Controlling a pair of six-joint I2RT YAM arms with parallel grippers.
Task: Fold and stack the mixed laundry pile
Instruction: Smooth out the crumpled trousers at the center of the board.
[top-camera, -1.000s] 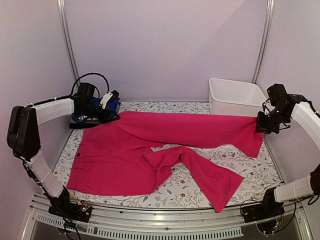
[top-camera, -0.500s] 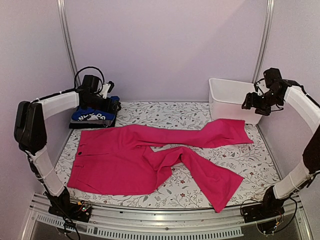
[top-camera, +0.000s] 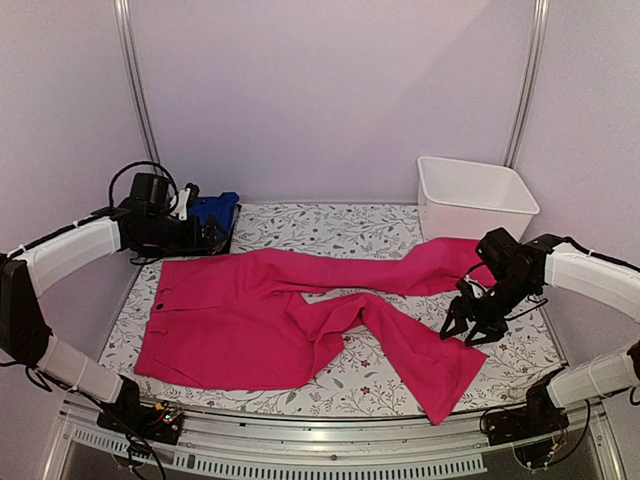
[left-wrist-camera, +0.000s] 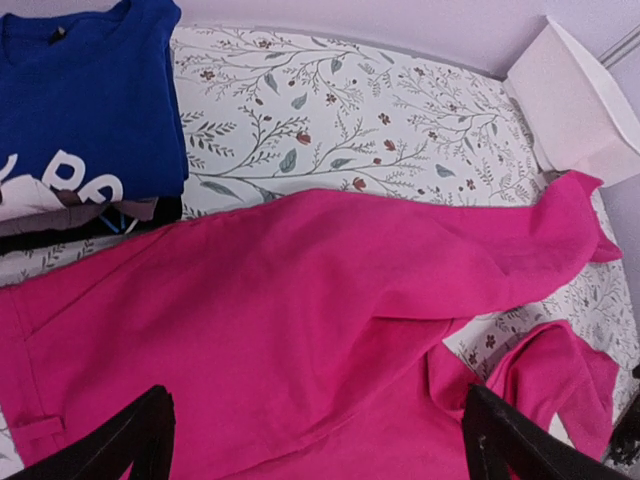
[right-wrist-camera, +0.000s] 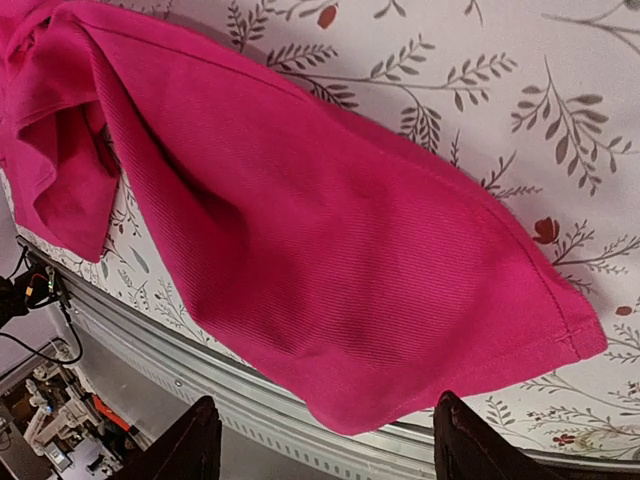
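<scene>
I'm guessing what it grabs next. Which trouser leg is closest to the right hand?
The near leg, pointing at the table's front edge. The right hand hangs just above it; the far leg lies further back, toward the bin.

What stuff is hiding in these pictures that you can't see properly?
Blue shirt: left wrist view's edge cuts off its white print; in the top view the left gripper covers it.
Clothes under it: only thin edges show, left wrist view.
Pink trousers: right wrist view shows one leg end; the rest runs off the edge.
White bin: its near wall hides part of its inside, top view.
</scene>
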